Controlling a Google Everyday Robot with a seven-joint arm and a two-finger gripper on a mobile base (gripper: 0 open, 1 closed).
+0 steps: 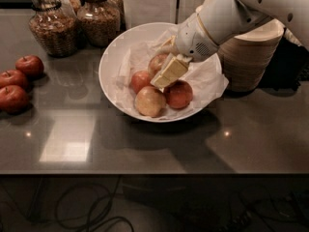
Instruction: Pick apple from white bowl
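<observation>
We have the gripper [166, 72] down inside the bowl [110, 66], reaching in from the right over the paper [207, 79] lining. It hangs in the middle of the four fruits lying there. It is closed, but we cannot tell whether it already holds anything firmly.

The apple [155, 62] we want sits at the back of the cluster, mottled red with a yellowish blush, between the gripper's fingers. In front of it lie a red apple [140, 80], a pale apple [149, 102] and an orange-red apple [179, 94], all touching or nearly so.

We judge the apple firm and fairly heavy for its size, with smooth, waxy skin that could slip under a shallow pinch. It is round, so we would take it across its widest part, with contact on opposite flanks rather than near the top. Too hard a squeeze may bruise it. The neighbours sit close, so we expect them to roll on the loose paper if nudged. The paper could also catch under the gripper and lift along with the fruit.

On the worktop [145, 144] outside the bowl we see three dark apples [19, 81] at the left. Two jars [53, 25] stand behind them, and a stack of beige bowls [251, 57] stands at the right.
</observation>
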